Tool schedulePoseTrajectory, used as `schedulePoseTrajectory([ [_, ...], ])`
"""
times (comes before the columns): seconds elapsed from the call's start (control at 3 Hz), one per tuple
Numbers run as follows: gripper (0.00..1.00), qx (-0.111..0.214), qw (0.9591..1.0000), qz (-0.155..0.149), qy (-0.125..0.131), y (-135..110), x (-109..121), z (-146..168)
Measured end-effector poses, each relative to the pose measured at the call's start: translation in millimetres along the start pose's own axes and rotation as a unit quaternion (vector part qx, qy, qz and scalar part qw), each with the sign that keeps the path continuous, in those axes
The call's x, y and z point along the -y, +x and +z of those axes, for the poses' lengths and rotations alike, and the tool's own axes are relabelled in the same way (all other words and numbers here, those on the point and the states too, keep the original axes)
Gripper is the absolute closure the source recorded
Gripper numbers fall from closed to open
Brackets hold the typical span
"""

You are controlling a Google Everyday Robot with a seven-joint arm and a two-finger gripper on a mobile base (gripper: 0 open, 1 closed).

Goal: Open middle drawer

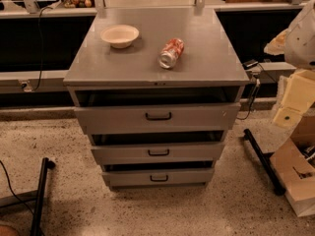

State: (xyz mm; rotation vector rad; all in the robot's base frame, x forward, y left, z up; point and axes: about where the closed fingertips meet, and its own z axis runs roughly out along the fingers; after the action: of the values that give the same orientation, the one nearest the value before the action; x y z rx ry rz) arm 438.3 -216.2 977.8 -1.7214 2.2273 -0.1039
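Close at the right edge hangs the tool, spread wide open, while the middle drawer lies well to its left and lower, its handle running level, left to right.

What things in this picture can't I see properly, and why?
Camera view:
- Inside the middle drawer: hidden behind its own front and the top drawer above it.
- The gripper, right of the cabinet: partly cut off by the right edge.
- Writing on the can: too small to read.
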Motion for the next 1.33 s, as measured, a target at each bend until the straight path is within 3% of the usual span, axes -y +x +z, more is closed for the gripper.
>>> schedulePoseTrajectory([
  [0.33,0.0,0.0,1.0,0.0,0.0,0,0,0],
  [0.67,0.0,0.026,0.9995,0.015,-0.004,6,1,2],
  [1.0,0.0,0.081,0.9964,0.01,-0.026,-1,-9,44],
  [1.33,0.0,0.131,0.99,0.036,-0.037,-7,-40,100],
])
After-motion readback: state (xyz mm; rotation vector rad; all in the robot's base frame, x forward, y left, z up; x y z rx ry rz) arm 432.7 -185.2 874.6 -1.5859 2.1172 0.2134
